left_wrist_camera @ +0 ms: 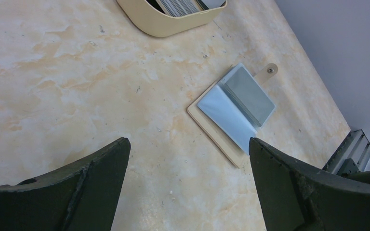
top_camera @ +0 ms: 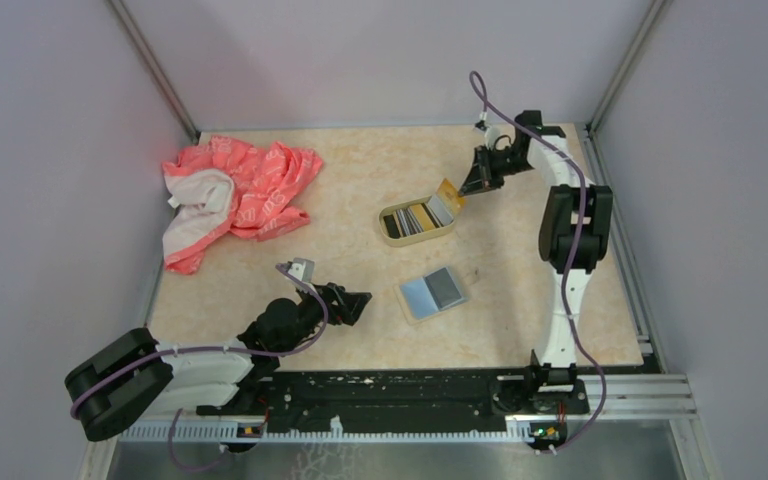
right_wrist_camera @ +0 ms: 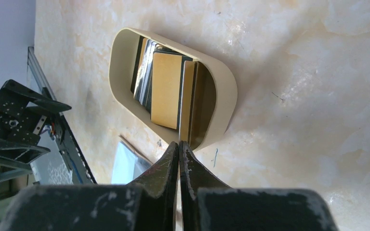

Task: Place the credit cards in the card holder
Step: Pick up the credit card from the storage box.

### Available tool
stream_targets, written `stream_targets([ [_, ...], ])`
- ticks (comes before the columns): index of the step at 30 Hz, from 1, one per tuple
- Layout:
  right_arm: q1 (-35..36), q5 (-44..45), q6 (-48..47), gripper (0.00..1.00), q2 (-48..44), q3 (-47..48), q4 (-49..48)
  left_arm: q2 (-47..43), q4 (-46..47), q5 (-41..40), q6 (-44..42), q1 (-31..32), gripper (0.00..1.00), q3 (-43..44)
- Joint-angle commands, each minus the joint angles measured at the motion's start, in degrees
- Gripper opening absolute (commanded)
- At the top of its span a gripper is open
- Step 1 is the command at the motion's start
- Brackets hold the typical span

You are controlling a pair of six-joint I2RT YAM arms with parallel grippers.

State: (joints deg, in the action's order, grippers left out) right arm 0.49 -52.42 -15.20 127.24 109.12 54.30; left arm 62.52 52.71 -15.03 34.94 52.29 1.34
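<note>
Top external: card holder [top_camera: 420,238] sits right of table centre, long axis running left-right, with the credit cards [top_camera: 410,220] packed on edge inside it. One tan card [top_camera: 448,190] stands tilted at its right end, upper edge raised above the rim.

Right wrist: tan card [right_wrist_camera: 166,89] stands nearest the tin's end wall [right_wrist_camera: 224,91]. Right gripper [right_wrist_camera: 179,147] is directly over it, fingers pinched together on the card's upper edge with no gap visible. In the top view the right gripper [top_camera: 465,190] reaches in from the far right corner.

Left wrist: pale blue card [left_wrist_camera: 224,115] and grey card [left_wrist_camera: 248,94] lie flat and overlapping on a tan backing [left_wrist_camera: 207,126] with a snap tab [left_wrist_camera: 269,70], well apart from the holder's wall [left_wrist_camera: 168,24]. Left gripper [left_wrist_camera: 189,142] hangs above bare table, jaws wide apart, nothing between them.

Top external: that flat pair [top_camera: 432,293] lies nearer the arm bases than the holder, with the left gripper [top_camera: 362,308] just left of it. Pink-and-white cloth [top_camera: 240,190] is bunched at the far left of the table [top_camera: 340,180].
</note>
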Motion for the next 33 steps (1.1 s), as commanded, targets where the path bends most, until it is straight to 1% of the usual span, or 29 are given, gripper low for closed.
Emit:
stream_targets([
  [1,-2.12,-4.83,-0.01,0.00,-4.62,-0.04,-0.34,-0.08,1.43,-0.38,0.16,-0.26,0.98,-1.08],
  [13,-3.04,-8.06,0.35,0.00,-5.25,-1.11,-0.25,-0.05,1.50,-0.25,0.14,-0.26,0.98,-1.04],
  [16,-3.04,-9.60,0.43,0.00,-5.87,-1.89,-0.08,0.31,2.89,0.94,-0.44,-0.26,0.98,-0.82],
  [21,-3.04,-13.88,1.84,0.00,-8.56,-4.78,-1.28,1.97,12.63,4.19,-0.28,-0.41,0.98,-1.08],
  [25,-2.16,-17.20,2.26,0.00,-11.67,-9.18,-2.44,4.99,21.90,8.83,1.86,-2.28,0.98,-0.66],
  [28,-0.92,-20.12,0.57,0.00,-14.02,-12.91,-1.47,9.36,27.80,14.05,4.29,-4.24,0.98,1.88],
  [29,-0.85,-21.15,-0.36,0.00,-14.92,-14.28,-0.80,11.01,29.99,14.67,5.03,-4.64,0.98,2.76],
  [30,0.78,-22.07,-1.05,0.00,-15.84,-15.85,-0.31,12.99,32.30,16.81,5.92,-4.99,0.98,3.51],
  [33,3.09,-24.21,-2.91,0.00,-18.60,-20.43,0.13,19.67,38.61,17.26,7.86,-5.35,0.98,5.78],
])
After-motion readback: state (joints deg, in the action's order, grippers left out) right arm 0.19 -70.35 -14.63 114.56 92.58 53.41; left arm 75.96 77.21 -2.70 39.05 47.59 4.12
